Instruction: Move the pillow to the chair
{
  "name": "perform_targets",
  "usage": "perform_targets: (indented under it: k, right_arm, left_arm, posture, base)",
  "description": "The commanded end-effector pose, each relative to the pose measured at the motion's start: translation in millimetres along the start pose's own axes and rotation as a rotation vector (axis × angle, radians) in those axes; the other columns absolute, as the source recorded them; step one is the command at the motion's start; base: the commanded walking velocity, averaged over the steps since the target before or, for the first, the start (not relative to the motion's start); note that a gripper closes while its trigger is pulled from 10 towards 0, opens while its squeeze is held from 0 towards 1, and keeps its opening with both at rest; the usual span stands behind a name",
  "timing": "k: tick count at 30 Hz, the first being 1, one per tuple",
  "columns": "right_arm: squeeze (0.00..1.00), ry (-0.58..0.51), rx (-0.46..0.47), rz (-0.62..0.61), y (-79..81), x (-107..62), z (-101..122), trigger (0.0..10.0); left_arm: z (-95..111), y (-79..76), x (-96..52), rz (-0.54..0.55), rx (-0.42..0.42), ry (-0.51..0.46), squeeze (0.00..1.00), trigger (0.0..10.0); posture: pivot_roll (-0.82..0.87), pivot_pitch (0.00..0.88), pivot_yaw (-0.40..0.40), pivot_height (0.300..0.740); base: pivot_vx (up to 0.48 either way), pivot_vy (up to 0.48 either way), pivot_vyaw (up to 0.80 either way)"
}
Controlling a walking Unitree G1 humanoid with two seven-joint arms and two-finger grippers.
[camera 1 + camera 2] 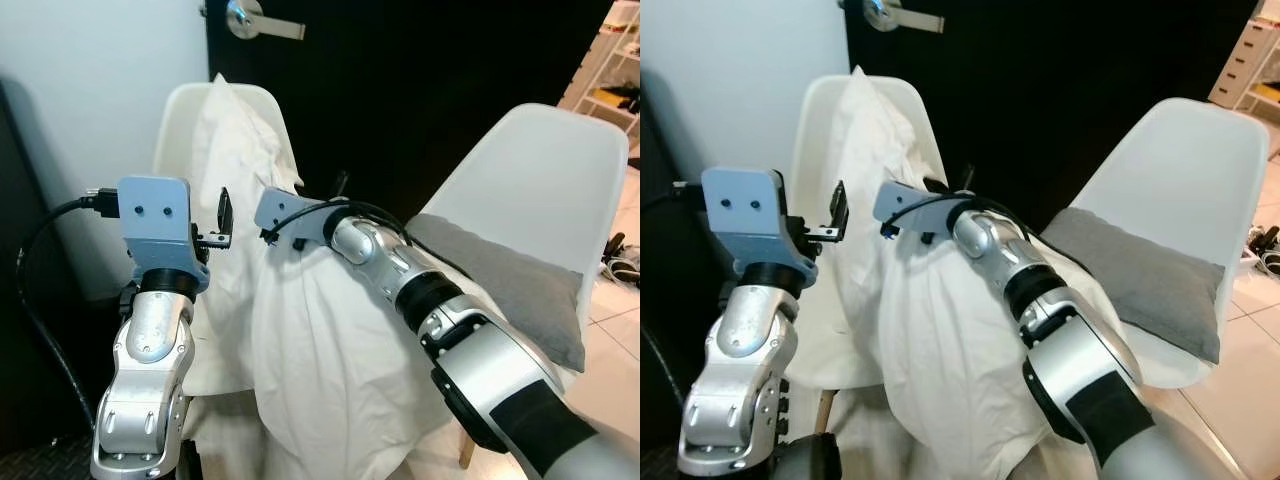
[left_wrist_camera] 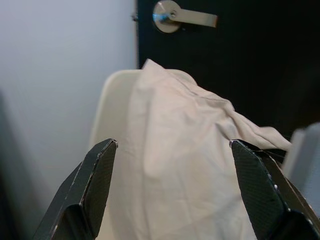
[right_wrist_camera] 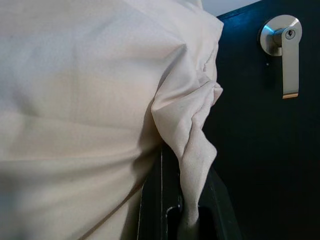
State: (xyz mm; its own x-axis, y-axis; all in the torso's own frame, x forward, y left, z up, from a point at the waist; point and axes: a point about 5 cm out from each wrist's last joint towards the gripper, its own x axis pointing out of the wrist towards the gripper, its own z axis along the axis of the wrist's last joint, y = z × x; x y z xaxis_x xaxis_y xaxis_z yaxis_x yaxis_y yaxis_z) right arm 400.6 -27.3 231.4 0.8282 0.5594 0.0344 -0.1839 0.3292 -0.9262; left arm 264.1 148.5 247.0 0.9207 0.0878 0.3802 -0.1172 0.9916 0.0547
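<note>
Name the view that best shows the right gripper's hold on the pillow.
The right wrist view: the right gripper pinches a bunched fold of the white pillow between its fingers. In the eye views its wrist hides the pinch. The left wrist view shows the pillow's face.

- The white pillow point(image 1: 300, 320) covers most of the cream chair point(image 1: 175, 110); only the backrest's upper rim and left side show, and the seat's left part.
- The pillow's lower end runs off the bottom edge of the head views.
- The right gripper point(image 3: 186, 212) has its fingertips buried behind a bunched fold of pillowcase; only the finger bases show.
- The left gripper point(image 2: 172, 190) has its finger bases cut off by the frame's edge.
- The grey cushion point(image 1: 510, 285) is partly hidden behind the right arm point(image 1: 440, 320).
- The door handle point(image 1: 255, 20) is cropped at the top edge.
- Items on the shelf point(image 1: 612, 70) are too small to tell.
</note>
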Motion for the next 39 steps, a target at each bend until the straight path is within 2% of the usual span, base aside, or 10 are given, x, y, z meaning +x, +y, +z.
perform_targets:
  k: [1,6,10,12,14,17,30,31,32,39]
  right_arm:
    - [0.00,-0.052,-0.008,-0.034,-11.6,4.2,12.1,10.0]
    - [0.00,-0.107,0.093,-0.071,-39.0,8.8,25.8,10.0]
    - [0.00,-0.124,0.157,-0.093,-46.0,10.2,31.0,10.0]
    - [0.00,-0.124,0.157,-0.093,-46.0,10.2,31.0,10.0]
    - [0.00,-0.173,0.314,-0.086,-46.1,13.5,44.2,10.0]
    - [0.00,-0.195,0.369,-0.077,-44.2,14.7,49.7,10.0]
    - [0.00,-0.196,0.447,-0.069,-31.6,19.1,60.8,10.0]
    - [0.88,-0.194,0.476,-0.075,-30.8,19.6,61.6,10.0]
    - [1.00,-0.184,0.498,-0.084,-31.1,20.1,61.2,10.0]
    - [1.00,-0.098,0.474,-0.175,-45.6,18.1,44.5,10.0]
  left_arm:
    - [4.3,-1.2,-0.4,-0.001,-0.011,-0.005,0.00,10.0]
    - [13.7,1.1,1.9,-0.001,-0.016,-0.015,0.00,10.0]
    - [16.4,1.9,2.9,-0.002,-0.015,-0.022,0.00,10.0]
    - [16.4,1.9,2.9,-0.002,-0.015,-0.022,0.00,10.0]
    - [19.9,3.2,1.9,0.003,-0.009,-0.029,0.00,10.0]
    - [22.2,4.7,0.6,0.009,-0.002,-0.030,0.00,10.0]
    - [37.7,28.1,-7.6,0.081,0.056,-0.032,0.00,10.0]
    - [41.1,33.3,-9.2,0.093,0.069,-0.033,0.00,10.0]
    - [43.3,38.5,-11.1,0.106,0.090,-0.029,0.00,10.0]
    - [43.2,48.6,-15.1,0.135,0.124,-0.006,0.00,10.0]
  posture:
    - [0.10,0.000,-0.171,0.490]
    - [0.11,0.000,-0.174,0.480]
    - [0.11,0.005,-0.182,0.470]
    - [0.11,0.005,-0.182,0.470]
    - [0.11,0.031,-0.191,0.465]
    - [0.11,0.045,-0.194,0.465]
    - [0.15,0.136,-0.205,0.465]
    - [0.17,0.164,-0.211,0.465]
    - [0.17,0.182,-0.213,0.465]
    - [0.15,0.191,-0.208,0.465]
  base:
    - [0.000,0.000,0.00]
    - [0.000,0.000,0.00]
    - [0.000,0.000,0.00]
    - [0.000,0.000,0.00]
    - [0.000,0.000,0.00]
    - [0.000,0.000,0.00]
    - [0.000,0.000,0.00]
    - [0.000,0.000,0.00]
    - [0.000,0.000,0.00]
    - [0.000,0.000,0.00]
